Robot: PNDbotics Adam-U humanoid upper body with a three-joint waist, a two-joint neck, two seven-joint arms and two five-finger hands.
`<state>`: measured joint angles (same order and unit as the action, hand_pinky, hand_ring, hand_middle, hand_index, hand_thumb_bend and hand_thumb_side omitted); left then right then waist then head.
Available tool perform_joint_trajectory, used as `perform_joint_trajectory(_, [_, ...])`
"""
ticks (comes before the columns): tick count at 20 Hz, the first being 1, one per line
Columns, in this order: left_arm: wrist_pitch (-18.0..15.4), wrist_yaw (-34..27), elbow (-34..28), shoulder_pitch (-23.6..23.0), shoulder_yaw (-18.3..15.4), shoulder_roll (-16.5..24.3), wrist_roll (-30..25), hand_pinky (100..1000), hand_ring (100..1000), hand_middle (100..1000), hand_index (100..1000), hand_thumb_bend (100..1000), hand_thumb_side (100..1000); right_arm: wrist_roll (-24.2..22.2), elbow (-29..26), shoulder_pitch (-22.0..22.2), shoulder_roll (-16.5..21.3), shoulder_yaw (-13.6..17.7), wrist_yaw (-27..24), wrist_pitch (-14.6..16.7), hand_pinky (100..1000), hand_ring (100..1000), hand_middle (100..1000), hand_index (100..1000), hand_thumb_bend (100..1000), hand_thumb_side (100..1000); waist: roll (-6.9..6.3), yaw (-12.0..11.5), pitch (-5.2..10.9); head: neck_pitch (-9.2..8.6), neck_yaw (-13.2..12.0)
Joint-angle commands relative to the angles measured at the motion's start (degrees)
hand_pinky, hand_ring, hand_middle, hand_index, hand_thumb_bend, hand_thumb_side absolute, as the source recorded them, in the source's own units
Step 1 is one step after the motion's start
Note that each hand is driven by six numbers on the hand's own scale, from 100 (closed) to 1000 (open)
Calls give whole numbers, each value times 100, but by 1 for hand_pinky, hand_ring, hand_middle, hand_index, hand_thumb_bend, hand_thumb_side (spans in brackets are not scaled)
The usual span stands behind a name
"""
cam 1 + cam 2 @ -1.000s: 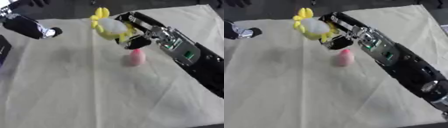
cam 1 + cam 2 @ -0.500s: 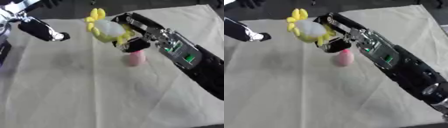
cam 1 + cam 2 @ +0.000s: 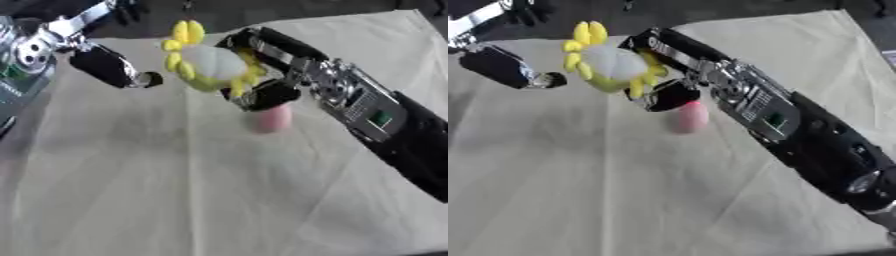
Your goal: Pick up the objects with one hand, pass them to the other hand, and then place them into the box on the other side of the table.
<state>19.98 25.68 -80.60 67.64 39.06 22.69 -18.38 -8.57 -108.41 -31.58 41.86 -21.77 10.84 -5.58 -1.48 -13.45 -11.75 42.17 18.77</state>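
Observation:
A yellow and white plush toy [image 3: 208, 67] is held in the air over the cloth by my right hand [image 3: 267, 75], whose fingers curl round its right side. My left hand [image 3: 109, 67] hangs just left of the toy, a small gap apart, fingers straight and pointing toward it. A pink egg-shaped object [image 3: 272, 119] lies on the cloth just below my right hand.
A cream cloth [image 3: 201, 190] covers the table. A dark box edge [image 3: 16, 92] shows at the far left. The dark floor runs along the top edge beyond the cloth.
My right hand has carried the plush toy to the left. My left hand has come in from the left edge toward the toy.

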Motion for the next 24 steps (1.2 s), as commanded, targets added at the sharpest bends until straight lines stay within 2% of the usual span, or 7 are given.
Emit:
perform_joint_trajectory(1, [-4, -31, 13, 149, -40, -9, 11, 804, 753, 727, 865, 654, 324, -20, -105, -96, 83, 26, 36, 25, 785, 525, 461, 574, 100, 100, -27, -11, 134, -69, -20])
perform_joint_trajectory(7, [-50, -185, 74, 141, -29, -144, -80, 804, 752, 725, 857, 668, 409, -67, -109, -118, 49, 8, 72, 55, 785, 524, 460, 573, 100, 100, -21, -20, 104, -93, -30])
perform_joint_trajectory(11, [26, -428, 165, 104, -49, -191, -170, 805, 747, 716, 846, 644, 558, -49, -117, -120, 44, 15, 158, 109, 786, 524, 461, 574, 100, 100, -20, -20, 79, -102, -39])
perform_joint_trajectory(18, [93, -854, 148, 30, -44, -106, -441, 809, 748, 715, 842, 691, 760, -6, -63, -95, 52, 8, 268, 155, 787, 523, 461, 573, 100, 100, -28, -36, 46, -122, -15])
perform_joint_trajectory(24, [55, -955, 67, 24, -29, -89, -533, 810, 748, 713, 836, 737, 781, -13, -41, -81, 44, -7, 334, 175, 787, 523, 460, 573, 100, 100, -18, -42, 25, -120, 17])
